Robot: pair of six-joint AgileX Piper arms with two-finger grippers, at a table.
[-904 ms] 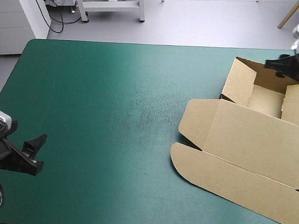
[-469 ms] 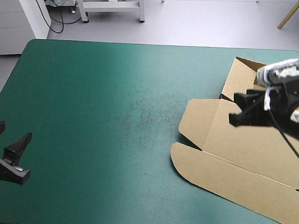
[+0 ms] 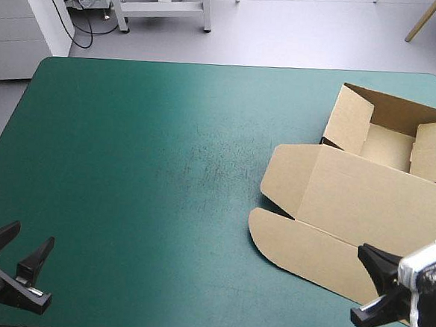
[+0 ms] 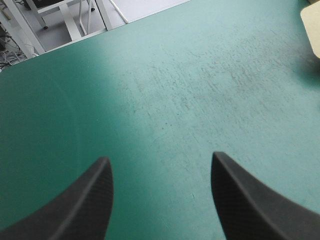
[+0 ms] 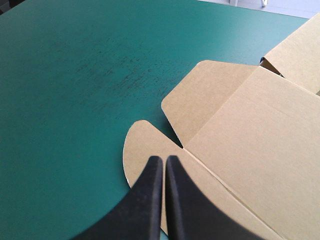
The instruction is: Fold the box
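The brown box (image 3: 373,197) lies at the table's right side. Its tray (image 3: 388,142) has walls raised at the far end, and the lid (image 3: 364,207) lies flat toward me with a rounded front flap (image 3: 302,248). My right gripper (image 3: 360,287) hangs at the near right corner, over that flap's near edge. In the right wrist view the right gripper (image 5: 161,159) is shut above the front flap (image 5: 145,145), with nothing between its black fingers. My left gripper (image 3: 30,234) stands open at the near left corner, far from the box. In its own view the left gripper (image 4: 160,156) has only the cover between its fingers.
A broad stretch of teal-green cover (image 3: 150,166) separates the left gripper from the box. A corner of the lid (image 4: 312,25) shows far ahead of the left gripper. A white cabinet (image 3: 26,23) stands beyond the table's far left corner.
My right arm swung from the box's far wall, across the lid, to the near right corner, and its fingers closed. My left gripper drew back toward the near left corner.
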